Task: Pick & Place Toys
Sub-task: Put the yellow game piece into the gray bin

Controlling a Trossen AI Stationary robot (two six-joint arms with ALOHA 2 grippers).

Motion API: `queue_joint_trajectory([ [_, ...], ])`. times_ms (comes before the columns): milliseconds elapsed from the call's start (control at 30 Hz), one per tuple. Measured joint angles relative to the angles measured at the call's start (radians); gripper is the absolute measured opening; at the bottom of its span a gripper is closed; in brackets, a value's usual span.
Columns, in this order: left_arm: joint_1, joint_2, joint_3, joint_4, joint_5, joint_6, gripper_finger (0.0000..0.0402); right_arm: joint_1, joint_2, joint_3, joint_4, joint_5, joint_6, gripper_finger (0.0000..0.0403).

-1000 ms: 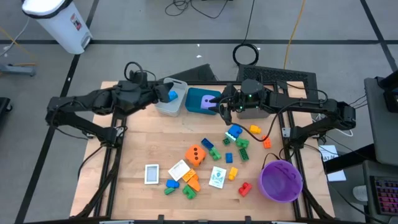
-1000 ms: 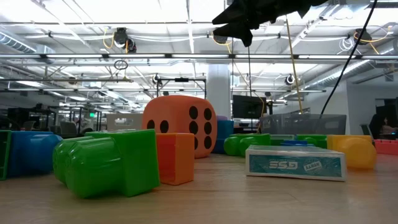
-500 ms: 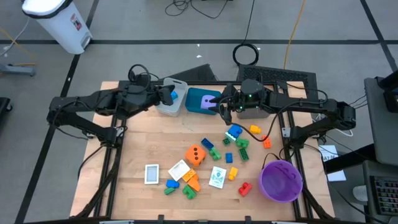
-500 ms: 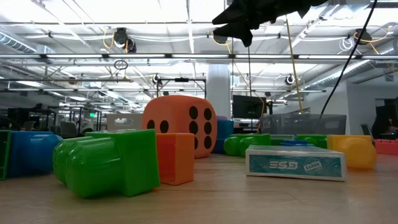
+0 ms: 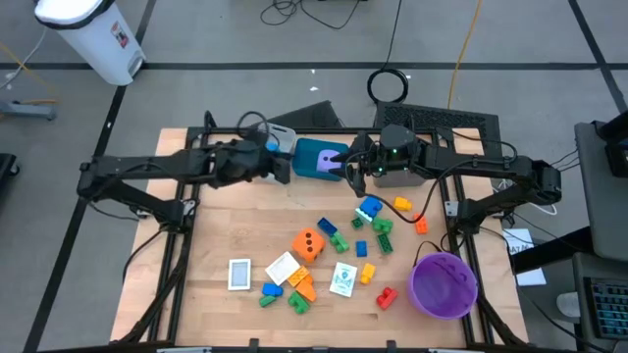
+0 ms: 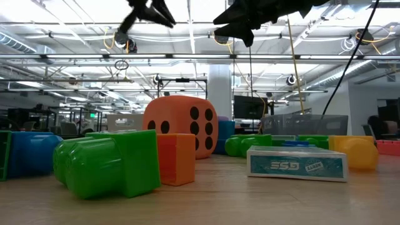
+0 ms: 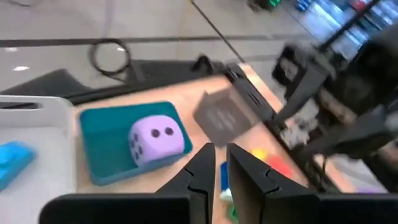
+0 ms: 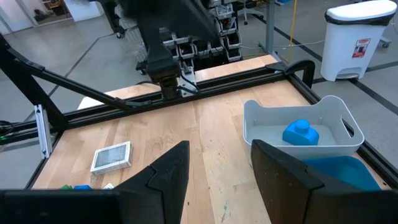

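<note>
Progress judged early. Blue brick (image 5: 273, 147) seen lying in grey tray (image 5: 286, 134), purple die (image 7: 157, 139) in teal tray (image 5: 312, 155), both at upper centre of high view. Most toys left loose on worktop (image 5: 211, 235) at centre: orange die (image 5: 309, 244), picture cards (image 5: 240, 274), mixed small bricks (image 5: 374, 227). Purple bowl (image 5: 443, 283) at lower right.

Left claw (image 5: 282, 163) clenched, empty, placed beside teal tray. Right claw (image 5: 348, 167) found half parted, nothing gripped, next to teal tray.

Orange die: rounded cube, black dots.
</note>
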Motion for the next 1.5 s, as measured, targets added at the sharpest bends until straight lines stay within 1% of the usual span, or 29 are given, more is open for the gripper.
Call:
queue_joint_trajectory([
  [33, 0.018, -0.005, -0.037, 0.053, 0.047, 0.037, 0.0047, 0.000, 0.000, 0.000, 0.000, 0.000, 0.000, 0.0167],
  [133, 0.067, -0.013, -0.138, 0.283, 0.208, 0.129, 0.0047, 0.000, 0.000, 0.000, 0.000, 0.000, 0.000, 0.0167],
  [233, 0.115, -0.010, -0.221, 0.413, 0.394, 0.194, 0.0047, 0.000, 0.000, 0.000, 0.000, 0.000, 0.000, 0.0167],
  [300, 0.144, -0.012, -0.254, 0.479, 0.512, 0.222, 0.0047, 0.000, 0.000, 0.000, 0.000, 0.000, 0.000, 0.0167],
  [400, 0.178, -0.015, -0.277, 0.484, 0.641, 0.254, 0.0047, 0.000, 0.000, 0.000, 0.000, 0.000, 0.000, 0.0167],
  [467, 0.193, -0.011, -0.281, 0.458, 0.706, 0.278, 0.0047, 0.000, 0.000, 0.000, 0.002, 0.000, 0.001, 0.0167],
  [533, 0.199, -0.013, -0.281, 0.466, 0.766, 0.305, 0.0047, 0.000, 0.000, 0.000, 0.013, 0.000, 0.004, 0.0167],
  [600, 0.201, -0.015, -0.279, 0.471, 0.812, 0.333, 0.0047, 0.000, 0.000, 0.000, 0.047, 0.000, 0.017, 0.0167],
  [700, 0.199, -0.013, -0.279, 0.462, 0.862, 0.351, 0.0047, 0.000, 0.000, 0.000, 0.098, 0.000, 0.113, 0.0167],
  [800, 0.185, -0.013, -0.279, 0.464, 0.890, 0.347, 0.0047, 0.000, 0.000, 0.000, 0.173, 0.000, 0.226, 0.0167],
  [933, 0.148, -0.013, -0.279, 0.464, 0.927, 0.333, 0.0047, 0.000, 0.000, 0.000, 0.264, 0.034, 0.295, 0.0167],
  [1067, 0.090, -0.032, -0.279, 0.467, 0.903, 0.341, 0.0047, 0.000, 0.000, 0.000, 0.297, 0.052, 0.369, 0.0167],
  [1133, 0.053, -0.040, -0.277, 0.463, 0.871, 0.352, 0.0047, 0.000, 0.000, 0.000, 0.304, 0.020, 0.403, 0.0167],
  [1200, 0.010, -0.052, -0.278, 0.423, 0.835, 0.362, 0.0047, 0.002, -0.005, 0.005, 0.306, -0.050, 0.423, 0.0167],
  [1300, -0.063, -0.058, -0.266, 0.341, 0.749, 0.387, 0.0047, 0.029, -0.010, 0.026, 0.291, -0.125, 0.456, 0.0167],
  [1367, -0.111, -0.064, -0.254, 0.235, 0.682, 0.417, 0.0047, 0.063, -0.010, 0.049, 0.233, -0.135, 0.440, 0.0167],
  [1500, -0.194, -0.066, -0.224, 0.057, 0.528, 0.477, 0.0047, 0.145, -0.008, 0.119, 0.037, -0.111, 0.297, 0.0166],
])
